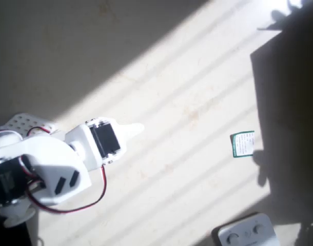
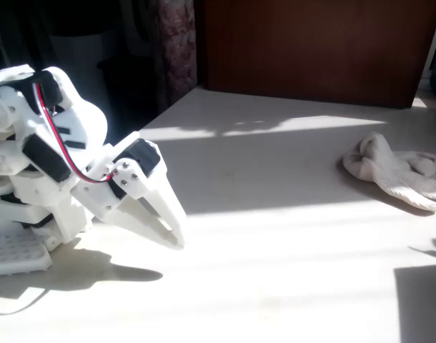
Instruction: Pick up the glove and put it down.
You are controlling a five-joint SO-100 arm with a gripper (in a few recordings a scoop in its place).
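Folded low beside the arm's base, gripper (image 2: 171, 227) pointing down and to the right in the fixed view, tips just above the pale table (image 2: 275, 271). Looks narrow, the two white fingers drawn near together with a thin slot between; holding nothing.

Over to the glove (image 2: 393, 168): cream knit, lying flat on the table at the far right of the fixed view, well apart from the gripper, right of it and farther back. Bunched cuff end turned toward the gripper, stubby fingers splayed away to the right, so the long axis runs roughly along the line from gripper to glove. Half in shadow, half in the sun stripe. Only one arm here, so a long reach out across open tabletop, by the look of it, before any closing on the cuff.

From the overhead view: gripper (image 1: 135, 129) as a single white point past the black servo, jaw gap hidden from above. Small green-and-white card (image 1: 243, 144) lying well out from the gripper tip, at the edge of a dark shadow; grey device with round buttons (image 1: 247, 233) below the card, at the bottom edge.
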